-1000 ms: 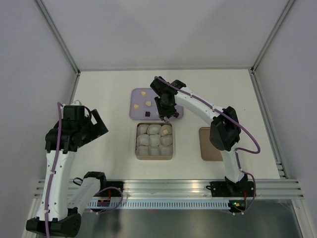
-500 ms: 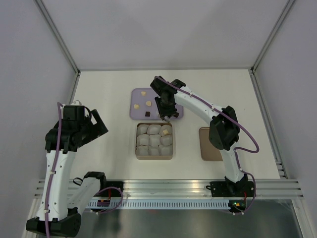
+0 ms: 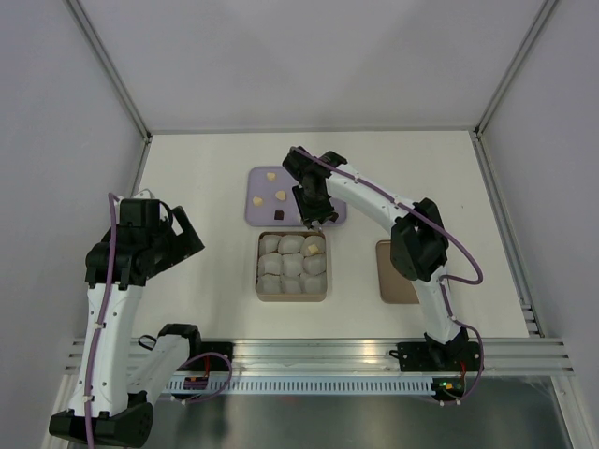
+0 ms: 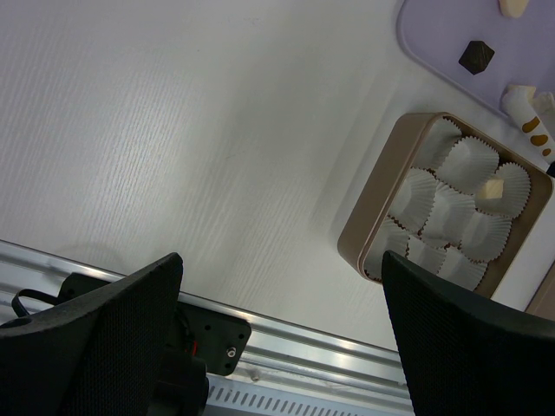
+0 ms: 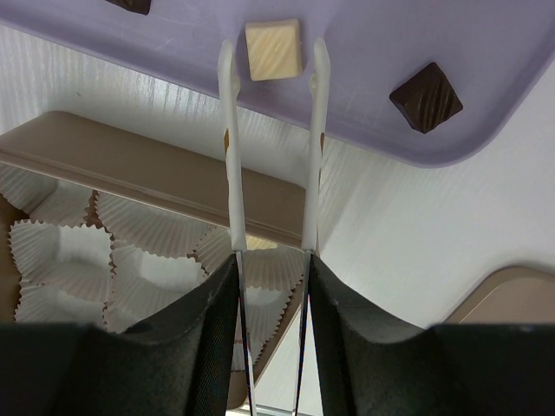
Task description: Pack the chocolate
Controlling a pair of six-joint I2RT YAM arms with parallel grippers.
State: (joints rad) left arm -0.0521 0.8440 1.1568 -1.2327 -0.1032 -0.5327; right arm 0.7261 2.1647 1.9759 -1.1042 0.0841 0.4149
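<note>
My right gripper (image 5: 271,269) is shut on metal tongs with white tips (image 5: 229,130). The tips stand on either side of a cream square chocolate (image 5: 274,49) on the purple tray (image 5: 364,35), with a small gap on each side. Dark chocolates lie at the right (image 5: 426,96) and the top left (image 5: 130,4). In the top view this gripper (image 3: 309,208) is over the tray's near edge (image 3: 335,217). Cream pieces (image 3: 280,195) and a dark one (image 3: 278,214) lie on the tray. One cream piece (image 3: 313,250) sits in a cup of the tan box (image 3: 291,297). My left gripper (image 3: 182,238) is open and empty.
The tan box (image 4: 373,217) holds several white paper cups (image 4: 468,160), one with a cream piece (image 4: 494,189). The box lid (image 3: 395,271) lies to the right of the box. A metal rail (image 3: 318,355) runs along the near table edge.
My right gripper has shifted slightly left and down with the tongs. The left arm has not moved.
</note>
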